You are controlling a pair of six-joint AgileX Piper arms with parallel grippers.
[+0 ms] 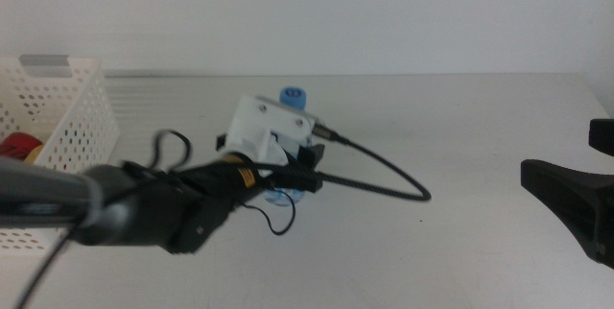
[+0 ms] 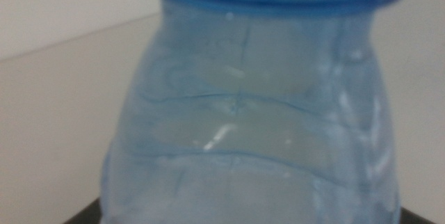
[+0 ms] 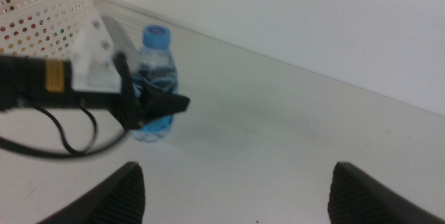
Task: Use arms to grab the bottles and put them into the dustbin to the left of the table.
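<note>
The left gripper (image 1: 299, 177) reaches in from the left side of the table (image 1: 460, 127) and brackets the clear water bottle (image 1: 291, 98), which is held upright near the table's middle, its blue cap (image 3: 156, 35) showing above the arm's white housing. From the right wrist view the dark jaws sit either side of the bottle's lower body; they are already pressing it, and the left wrist view is filled edge to edge with blurred blue-tinted plastic. The right gripper (image 3: 236, 189) waits at the right side of the table, jaws spread wide and empty. The white perforated dustbin (image 1: 82, 107) stands at the left edge, well apart from the bottle, with a red can (image 1: 17, 146) visible inside. The bottle looks thin-walled and light, likely to dent or slide under a hard squeeze and to tip if nudged; a hold around the ribbed mid-body, below the shoulder, appears the safest place to grip it for the carry to the bin.
</note>
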